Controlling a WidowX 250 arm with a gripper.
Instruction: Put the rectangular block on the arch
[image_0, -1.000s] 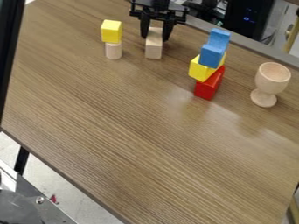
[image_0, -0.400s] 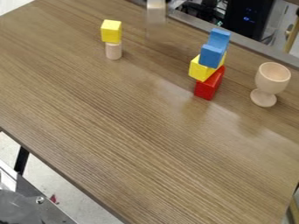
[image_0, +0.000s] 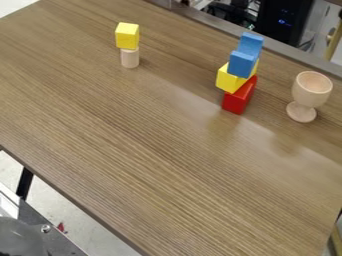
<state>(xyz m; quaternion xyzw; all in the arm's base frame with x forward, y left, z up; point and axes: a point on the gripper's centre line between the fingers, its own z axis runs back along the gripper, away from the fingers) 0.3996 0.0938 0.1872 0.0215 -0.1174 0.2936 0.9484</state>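
The camera looks down at a slant from above the wooden cup's near side, facing across the counter to its far edge behind the cup. It sits fairly near, perhaps rolled a little sideways.

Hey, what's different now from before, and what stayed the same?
The pale wooden block, first between the gripper's fingers, was lifted off the table and moved up past the view's top edge. The gripper left its old spot too. The yellow cube on its cylinder, the stacked blue, yellow and red pieces, and the wooden cup stayed put.
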